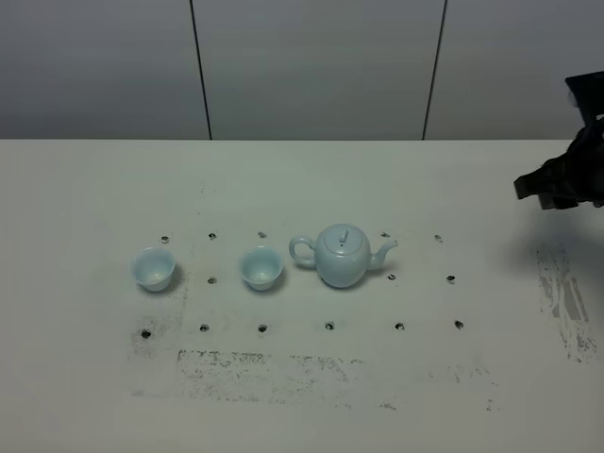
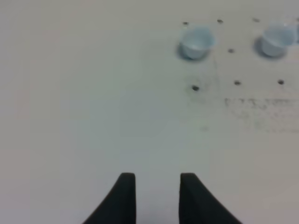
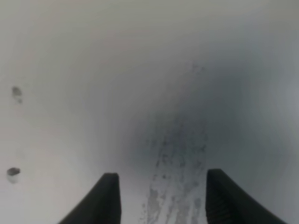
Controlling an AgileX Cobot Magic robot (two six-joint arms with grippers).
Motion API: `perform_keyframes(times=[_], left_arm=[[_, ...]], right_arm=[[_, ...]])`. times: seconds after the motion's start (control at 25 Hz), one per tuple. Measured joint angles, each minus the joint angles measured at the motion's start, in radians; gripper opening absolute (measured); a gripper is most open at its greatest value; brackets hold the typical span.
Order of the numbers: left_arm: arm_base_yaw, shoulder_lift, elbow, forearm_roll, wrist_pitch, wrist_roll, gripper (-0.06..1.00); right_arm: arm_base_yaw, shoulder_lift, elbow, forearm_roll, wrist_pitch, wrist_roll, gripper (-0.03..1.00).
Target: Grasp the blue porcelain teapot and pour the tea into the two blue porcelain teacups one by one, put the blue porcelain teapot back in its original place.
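Observation:
The blue porcelain teapot (image 1: 342, 255) stands upright mid-table, with its lid on, its spout to the right and its loop handle to the left. The two blue porcelain teacups stand upright to its left: one close to the handle (image 1: 261, 268), one farther left (image 1: 154, 269). Both cups show in the left wrist view (image 2: 196, 43) (image 2: 278, 39), far ahead of my left gripper (image 2: 158, 196), which is open and empty over bare table. My right gripper (image 1: 540, 189) is at the far right edge, well away from the teapot. It is open and empty in the right wrist view (image 3: 161, 200).
The white table (image 1: 85, 189) has rows of small dark holes (image 1: 329, 326) around the tea set. There are scuffed dark patches in front (image 1: 274, 373) and at the right (image 1: 566, 293). A grey panelled wall (image 1: 311, 66) runs behind the table.

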State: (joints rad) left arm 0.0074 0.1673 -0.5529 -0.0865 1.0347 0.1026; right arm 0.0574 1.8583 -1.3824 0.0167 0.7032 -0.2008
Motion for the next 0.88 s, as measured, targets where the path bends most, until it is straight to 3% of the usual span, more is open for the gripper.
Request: perform_keyframes(times=[0.16,0.48,0.88], left_arm=[[0.000,-0.066,0.079,-0.026,0.015,0.023,0.29],[0.000,-0.171,0.094,-0.119,0.045,0.170,0.29],[0.000,-0.171,0.094,-0.125,0.045,0.186,0.29]], right_arm=[[0.048,-0.017,0.037,0.003,-0.058,-0.009,0.43],[0.133,-0.027,0.041,0.000,-0.119,-0.010,0.41],[0.177,-0.037,0.041,-0.005,-0.130,-0.021,0.38]])
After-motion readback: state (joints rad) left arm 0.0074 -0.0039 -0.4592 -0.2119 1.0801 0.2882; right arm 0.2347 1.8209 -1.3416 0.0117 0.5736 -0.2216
